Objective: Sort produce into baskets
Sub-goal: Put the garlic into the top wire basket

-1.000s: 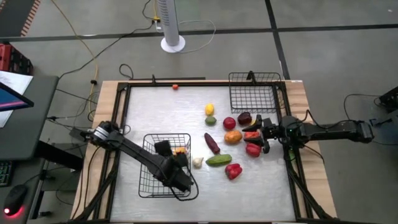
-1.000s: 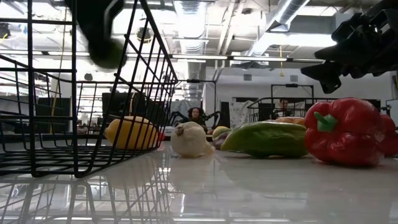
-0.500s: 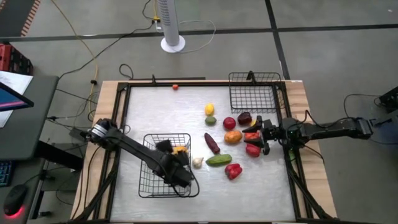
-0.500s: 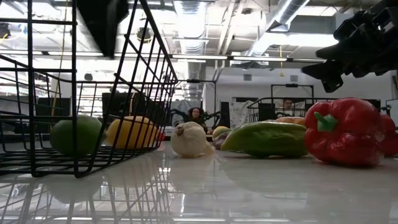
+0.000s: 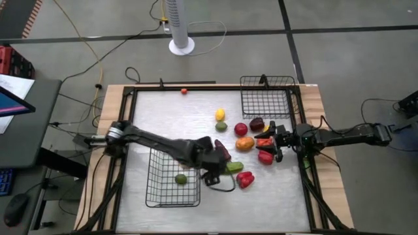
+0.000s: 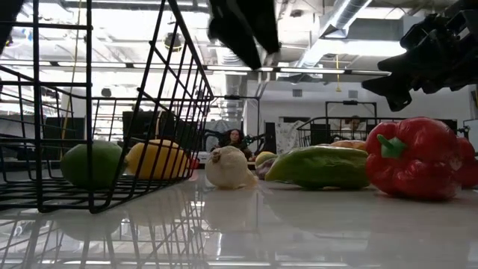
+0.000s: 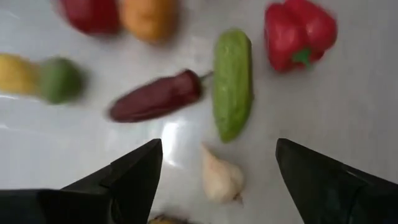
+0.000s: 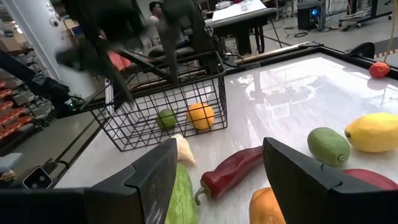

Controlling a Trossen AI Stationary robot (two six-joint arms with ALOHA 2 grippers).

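Observation:
A black wire basket (image 5: 157,189) stands near the table's front left. It holds a green lime (image 5: 181,179) and an orange-yellow fruit (image 6: 158,159), both lying on its floor. My left gripper (image 5: 212,162) hangs open to the basket's right, well above the white garlic (image 7: 221,177), beside the green cucumber (image 7: 232,84) and the dark red chili pepper. My right gripper (image 5: 266,145) stands open at the right, over red peppers (image 5: 266,156), with nothing between its fingers in the right wrist view. A second basket (image 5: 266,98) stands at the far right.
Loose on the table lie a red pepper (image 5: 245,179), an orange (image 5: 245,143), a red round fruit (image 5: 240,129), a lemon (image 5: 220,115), a green fruit (image 5: 221,126) and a small red piece (image 5: 185,91) at the far edge.
My left gripper has let go of the lime, which has dropped onto the near basket's floor. The gripper has then gone toward the table's right edge, out over the basket's side, to above the garlic.

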